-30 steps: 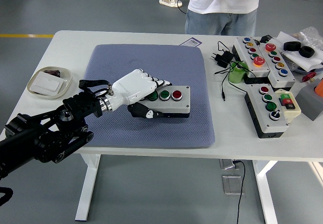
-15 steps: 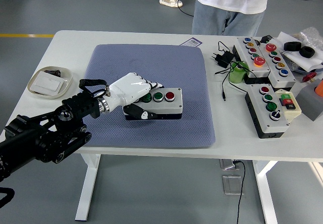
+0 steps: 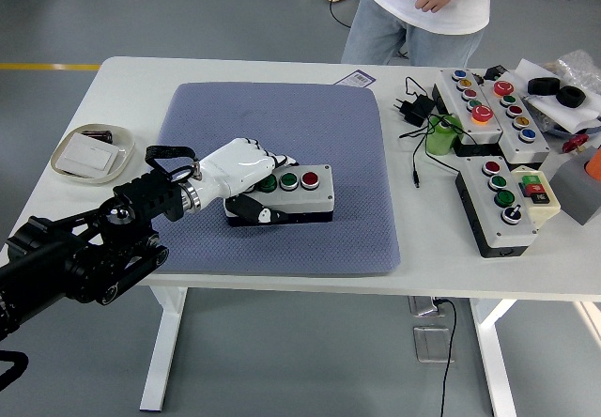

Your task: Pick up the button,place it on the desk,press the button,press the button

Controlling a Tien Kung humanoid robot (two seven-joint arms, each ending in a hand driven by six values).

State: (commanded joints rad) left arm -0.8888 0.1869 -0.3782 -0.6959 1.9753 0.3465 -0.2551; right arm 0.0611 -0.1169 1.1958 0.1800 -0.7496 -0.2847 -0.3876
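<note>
White table filled the frame, with a blue-grey pad covering its centre-left. Left arm entered from 8 o'clock, black links ending in a white five-fingered left hand. Hand was clamped on the grey button box at the box's 9 o'clock end: fingers curled over the top, thumb pressed against the front wall. Box sat near the pad's centre, slightly toward 6 o'clock; couldn't tell whether it rested on the pad or was lifted just off it. Visible on top: a green button and a red button, plus another green one partly under the fingers. Right arm was out of view. A person stood at 12 o'clock past the far edge, hands held together at the waist, touching nothing on the table. At 3 o'clock, off the pad: a long multi-button panel, and nearer the edge a second control box with a beige switch block. Between pad and panels: a green cylinder, a black plug adapter and loose cable. At 9 o'clock, a round dish held a white card. Black rings lay at 2 o'clock near a plastic bag.
</note>
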